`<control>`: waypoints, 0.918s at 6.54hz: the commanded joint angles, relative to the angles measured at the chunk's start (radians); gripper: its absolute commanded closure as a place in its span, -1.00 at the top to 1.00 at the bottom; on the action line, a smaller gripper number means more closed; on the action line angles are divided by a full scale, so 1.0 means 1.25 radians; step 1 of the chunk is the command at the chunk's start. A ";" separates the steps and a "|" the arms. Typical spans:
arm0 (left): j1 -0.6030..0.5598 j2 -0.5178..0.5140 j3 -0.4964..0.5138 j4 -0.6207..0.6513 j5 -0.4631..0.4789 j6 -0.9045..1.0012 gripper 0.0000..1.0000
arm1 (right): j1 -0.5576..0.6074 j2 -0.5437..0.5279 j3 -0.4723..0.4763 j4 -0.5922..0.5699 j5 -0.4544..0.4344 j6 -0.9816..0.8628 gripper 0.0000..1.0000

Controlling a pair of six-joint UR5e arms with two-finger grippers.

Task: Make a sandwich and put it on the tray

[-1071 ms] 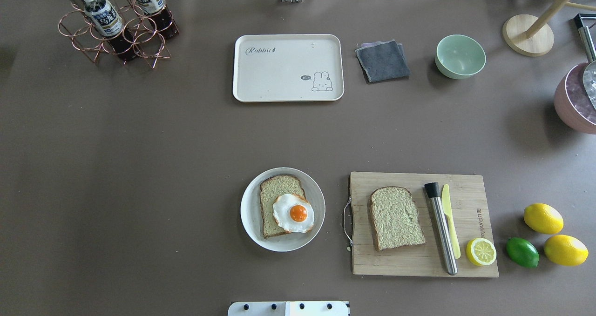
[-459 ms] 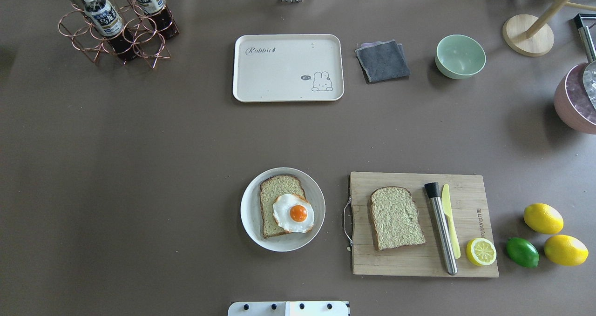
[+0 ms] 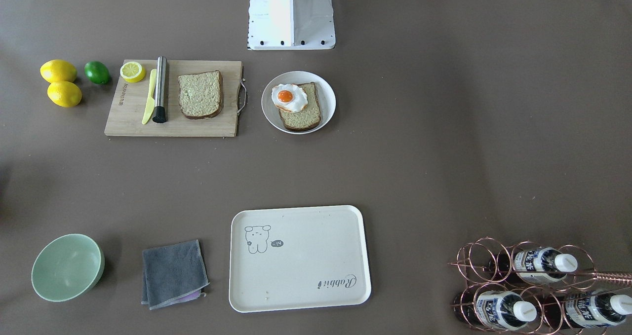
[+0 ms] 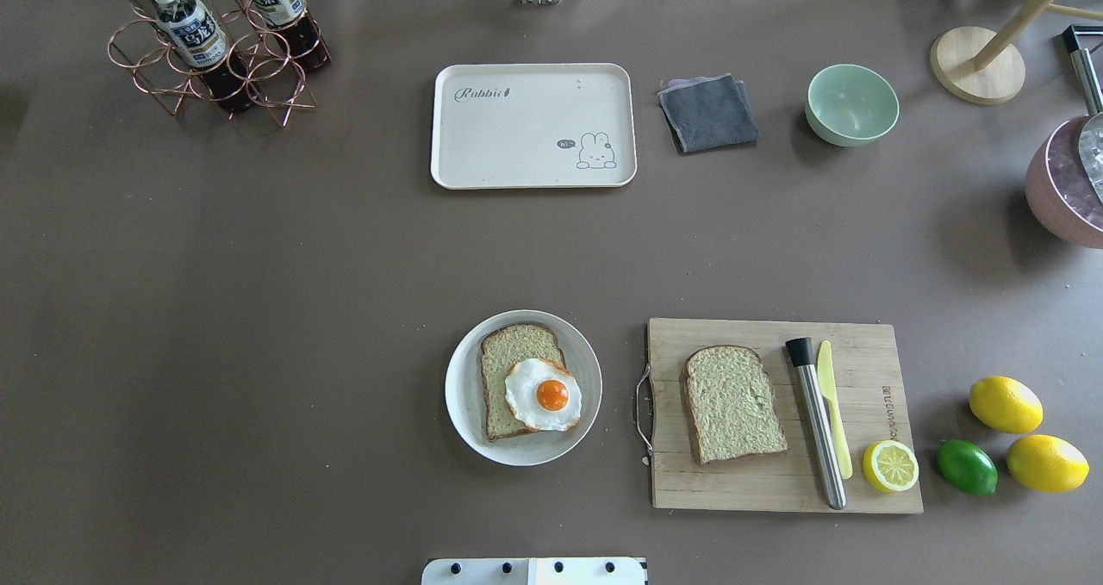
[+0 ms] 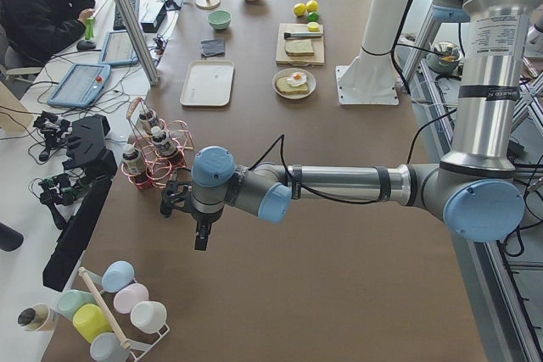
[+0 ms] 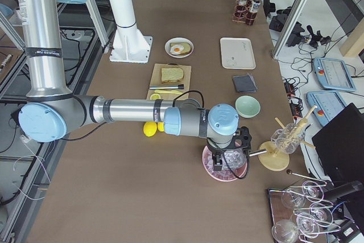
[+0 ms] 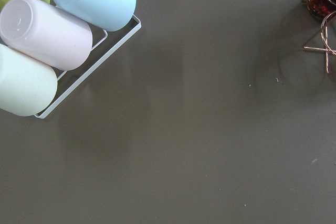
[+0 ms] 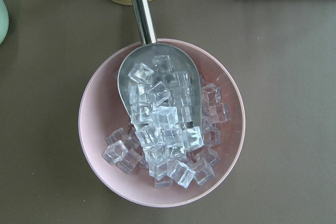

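A slice of greenish-tan bread lies on a round white plate with a fried egg on top. A second slice lies on the wooden cutting board. The cream tray stands empty at the far middle; it also shows in the front-facing view. My left gripper hangs over the table's left end, far from the bread. My right gripper hangs over a pink bowl at the right end. I cannot tell whether either is open or shut.
On the board lie a steel rod, a yellow knife and half a lemon. Lemons and a lime sit to its right. Grey cloth, green bowl, bottle rack, pink ice bowl with scoop, cup rack.
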 commanded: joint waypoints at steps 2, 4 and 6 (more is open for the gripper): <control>-0.001 0.014 -0.013 -0.007 -0.007 0.010 0.95 | 0.000 0.002 0.007 0.001 -0.019 0.001 0.99; -0.001 0.050 -0.047 -0.007 -0.007 0.010 0.95 | 0.000 0.009 0.009 0.000 -0.017 0.003 0.99; -0.005 0.080 -0.090 -0.003 -0.007 0.009 0.95 | 0.000 0.009 0.007 0.000 -0.015 0.002 0.99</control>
